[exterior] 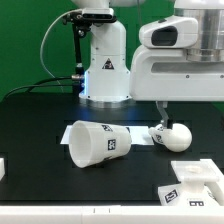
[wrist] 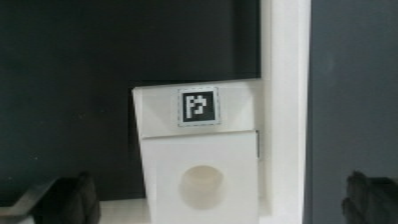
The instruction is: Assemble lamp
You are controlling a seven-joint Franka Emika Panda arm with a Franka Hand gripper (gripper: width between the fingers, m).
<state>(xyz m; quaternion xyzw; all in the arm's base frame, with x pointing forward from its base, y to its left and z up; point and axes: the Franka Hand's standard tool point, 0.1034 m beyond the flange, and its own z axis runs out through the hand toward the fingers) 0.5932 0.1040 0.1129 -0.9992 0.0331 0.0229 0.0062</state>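
Note:
The white bulb (exterior: 176, 136) lies on its side on the black table at the exterior view's right, ball head to the right. My gripper (exterior: 160, 118) hangs above the stepped base. In the wrist view, the base's white tagged body (wrist: 199, 150) lies between my dark fingers (wrist: 64, 197), with a gap on each side; the gripper (wrist: 217, 202) is open and holds nothing. The tapered shade (exterior: 95, 143) lies on its side mid-table, its tag facing the front. The square stepped base (exterior: 196, 180) stands at the front right.
The white robot pedestal (exterior: 104, 68) with the triangle logo stands at the back. A flat white strip (exterior: 141, 136) lies between shade and bulb; a white strip (wrist: 286, 90) also runs beside the base in the wrist view. A white piece (exterior: 2, 168) shows at the left edge.

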